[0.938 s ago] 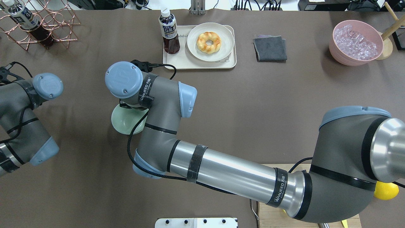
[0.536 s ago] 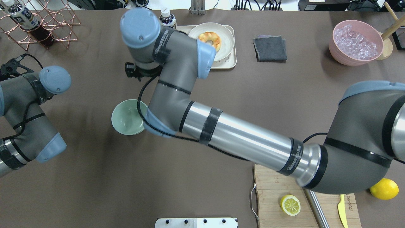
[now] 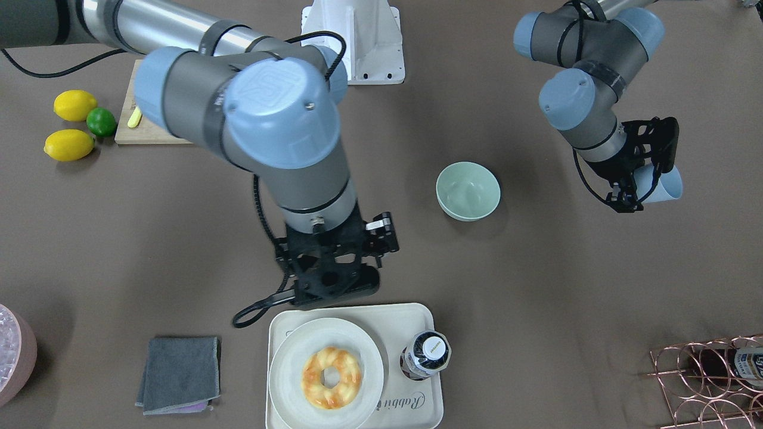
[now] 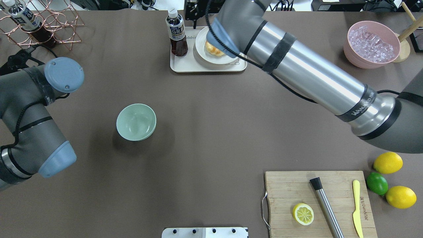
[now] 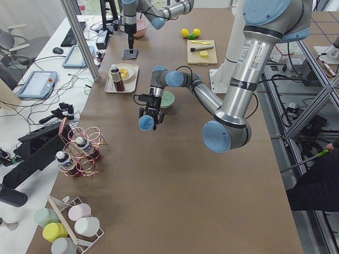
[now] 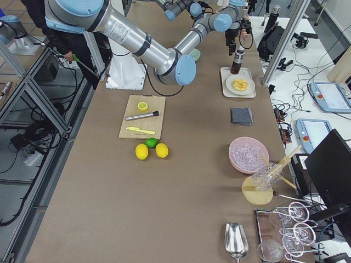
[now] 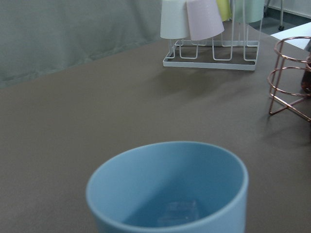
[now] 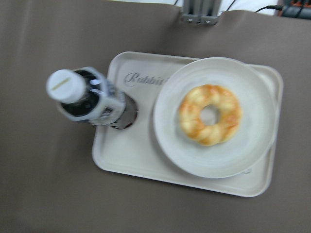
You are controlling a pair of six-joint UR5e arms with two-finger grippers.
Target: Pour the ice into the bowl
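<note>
On the worktop (image 4: pixel 211 132), the bowl (image 4: pixel 135 122) is set upright. The right tool (image 3: pixel 334 280) is held near the tray (image 3: pixel 417 411); it is empty, but whether it is open or closed cannot be told. A light blue cup (image 3: pixel 666 185) holding ice (image 7: pixel 180 212) is clamped by the left tool (image 3: pixel 639 187), apart from the bowl.
</note>
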